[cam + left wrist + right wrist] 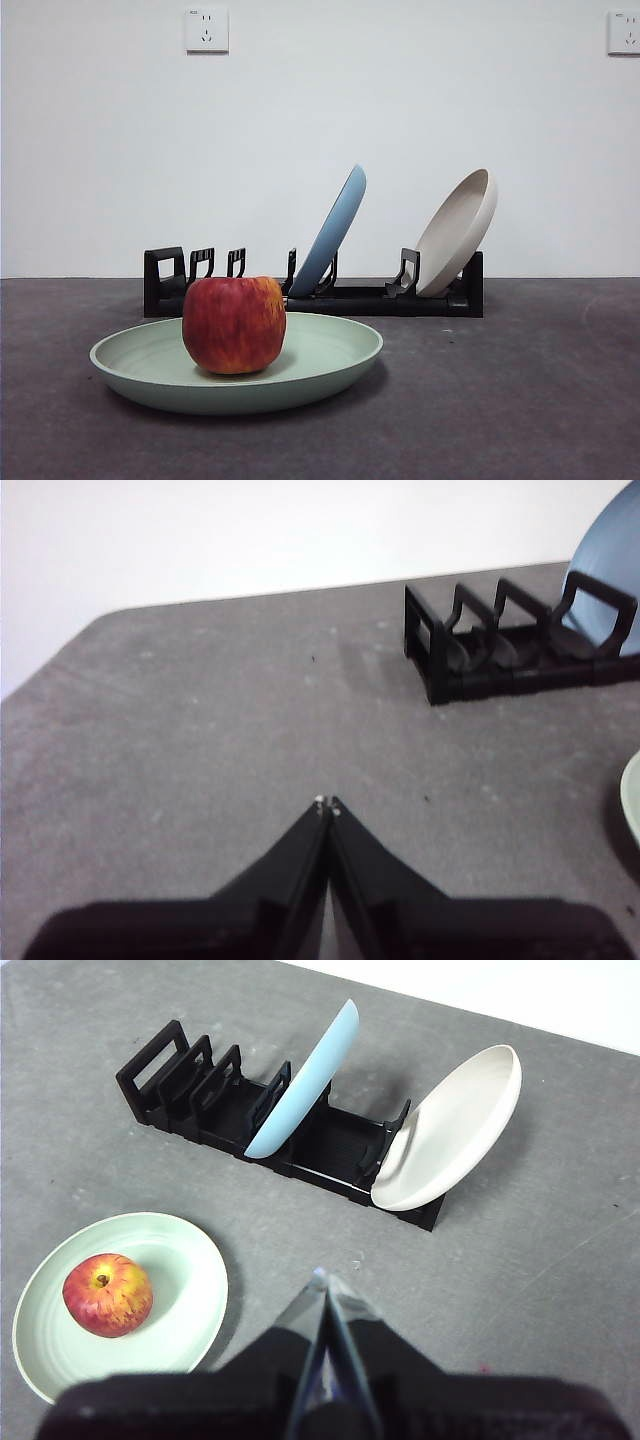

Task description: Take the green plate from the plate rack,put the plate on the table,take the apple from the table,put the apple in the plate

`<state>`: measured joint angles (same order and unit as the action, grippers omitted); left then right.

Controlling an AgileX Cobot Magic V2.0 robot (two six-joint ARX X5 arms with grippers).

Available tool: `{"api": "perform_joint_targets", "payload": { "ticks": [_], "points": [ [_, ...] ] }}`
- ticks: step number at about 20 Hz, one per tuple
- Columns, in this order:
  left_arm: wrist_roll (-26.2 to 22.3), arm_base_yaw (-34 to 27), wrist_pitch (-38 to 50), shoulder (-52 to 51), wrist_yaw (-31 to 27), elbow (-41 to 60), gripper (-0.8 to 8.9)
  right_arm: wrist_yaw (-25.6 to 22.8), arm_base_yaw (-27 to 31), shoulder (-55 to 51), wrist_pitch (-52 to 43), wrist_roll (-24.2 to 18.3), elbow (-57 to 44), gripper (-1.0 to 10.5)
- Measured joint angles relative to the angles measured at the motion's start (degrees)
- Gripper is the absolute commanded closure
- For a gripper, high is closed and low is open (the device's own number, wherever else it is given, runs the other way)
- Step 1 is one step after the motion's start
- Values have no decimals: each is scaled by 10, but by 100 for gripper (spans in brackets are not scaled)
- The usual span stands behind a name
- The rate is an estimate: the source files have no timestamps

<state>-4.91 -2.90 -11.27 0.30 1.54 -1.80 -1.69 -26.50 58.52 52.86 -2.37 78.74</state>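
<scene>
The green plate lies flat on the dark grey table in front of the plate rack. The red apple rests upright inside the plate, left of its middle. My right gripper is shut with nothing in it, hanging above the table to the right of the plate. My left gripper is shut and empty over bare table left of the rack; only a sliver of the plate's rim shows there. Neither gripper appears in the front view.
A light blue plate leans in the rack's middle slot and a cream-beige plate leans at its right end. The rack's left slots hold nothing. A white wall stands behind the table's far edge.
</scene>
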Motion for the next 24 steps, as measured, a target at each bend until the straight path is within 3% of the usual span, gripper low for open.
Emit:
{"api": "perform_joint_targets", "payload": {
  "ticks": [21, 24],
  "points": [
    [16, 0, 5, 0, 1, 7, 816, 0, 0, 0, 1, 0, 0, 962],
    [16, 0, 5, 0, 1, 7, 816, 0, 0, 0, 1, -16, 0, 962]
  ]
}}
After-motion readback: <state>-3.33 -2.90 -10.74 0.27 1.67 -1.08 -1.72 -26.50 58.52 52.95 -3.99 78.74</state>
